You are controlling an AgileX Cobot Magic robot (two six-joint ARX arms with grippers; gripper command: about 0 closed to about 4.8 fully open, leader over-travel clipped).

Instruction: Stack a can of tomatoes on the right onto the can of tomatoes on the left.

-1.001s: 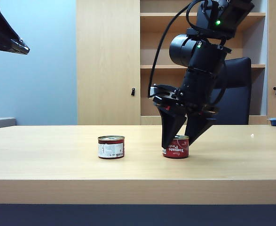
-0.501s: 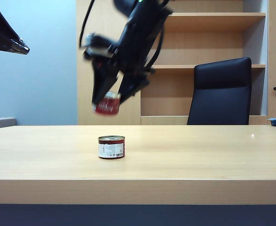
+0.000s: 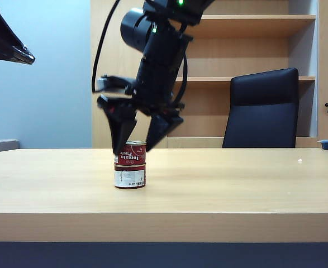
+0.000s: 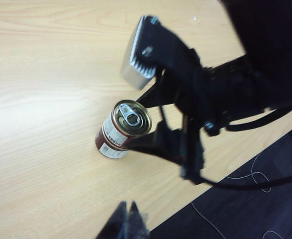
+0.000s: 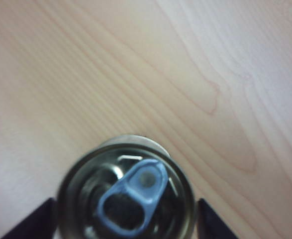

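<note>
Top tomato can [image 3: 131, 153] is sitting on the bottom tomato can [image 3: 129, 177], left of centre on the bench [image 3: 236, 184], toward the near edge. Stack looks roughly concentric in the exterior view; the left wrist view shows the stack at a slant, with the side of the upper can and much of the lower can's red and white side showing below the lid.

Right gripper [image 3: 137, 139] is directly over the stack, jaws straddling the upper can. Jaws are spread apart: in the right wrist view, the fingers [image 5: 29, 221] sit clear of the can rim on both sides with bench showing in between. Reads as released, not clamped. Can't confirm from the side view that both pads are fully off the label.

Left gripper [image 3: 10, 42] is parked high at the far left, well apart from the cans. Its jaws [image 4: 126, 224] look together, nothing in them.

Risks from here:
- Fingertips hang below the upper can's rim. Any sideways component on retreat would clip it and shove it off the lower can. The exit needs to be straight up.
- If one pad is dragging on the label, the lift could tilt the can.
- Small rim-on-rim seat, little margin if off-centre.
- A bump topples both cans.
</note>
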